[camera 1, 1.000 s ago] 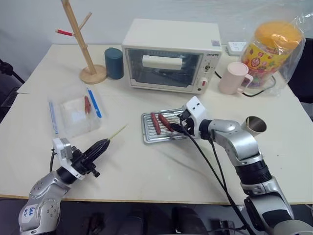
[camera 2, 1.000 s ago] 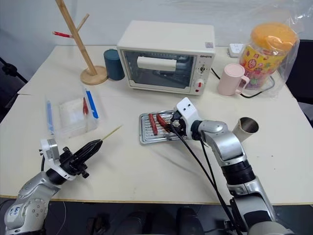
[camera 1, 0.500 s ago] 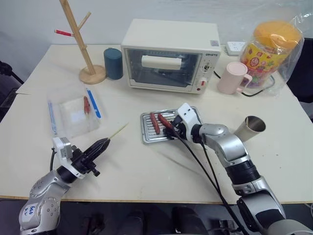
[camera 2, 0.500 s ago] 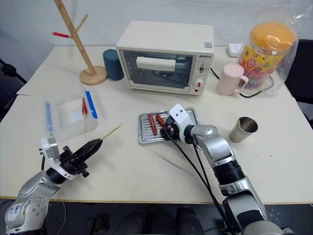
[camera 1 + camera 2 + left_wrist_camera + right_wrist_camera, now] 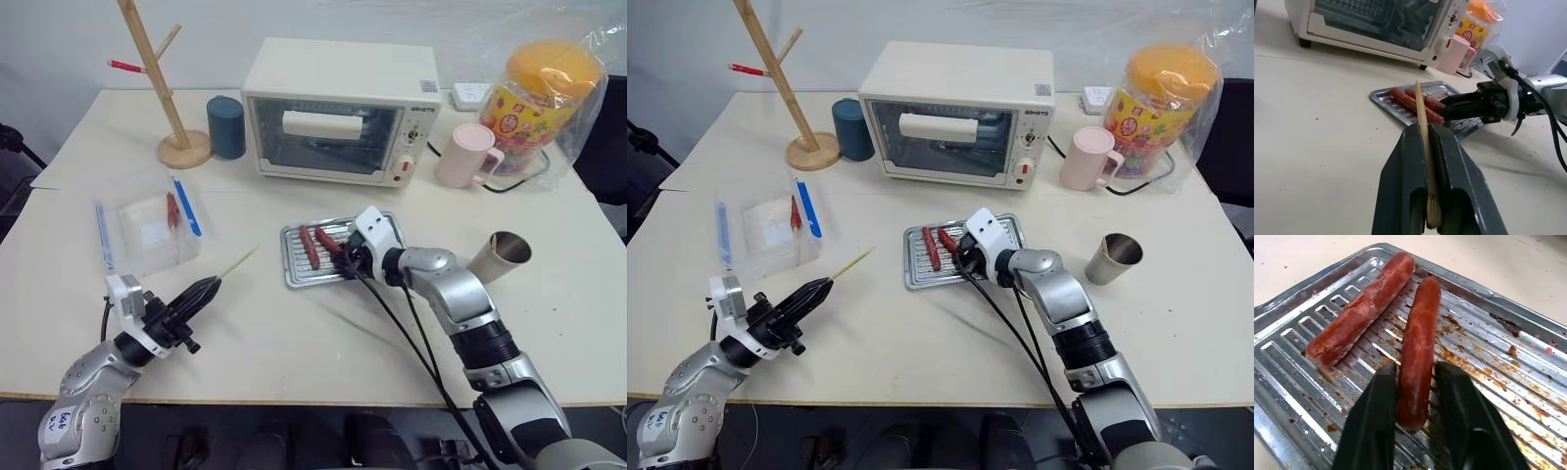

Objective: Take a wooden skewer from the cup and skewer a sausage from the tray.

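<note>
Your right pincer point(image 5: 1415, 396) gripped the sausage point(image 5: 1418, 352) on the tray point(image 5: 1298, 318), the longer sausage point(image 5: 1359, 311) at its ten o'clock. Your left pincer point(image 5: 1429, 147) clamped the wooden skewer point(image 5: 1422, 122) above the table point(image 5: 294, 333); the cup point(image 5: 502, 255) stood at the tray's three o'clock.

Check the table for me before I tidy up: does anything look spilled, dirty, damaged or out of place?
Only the tray looks dirty: its ridged bottom carries brown grease marks and burnt crumbs around the two sausages. One of them, the sausage, lies between the fingers of the right end effector. Nothing looks spilled or knocked over.
</note>
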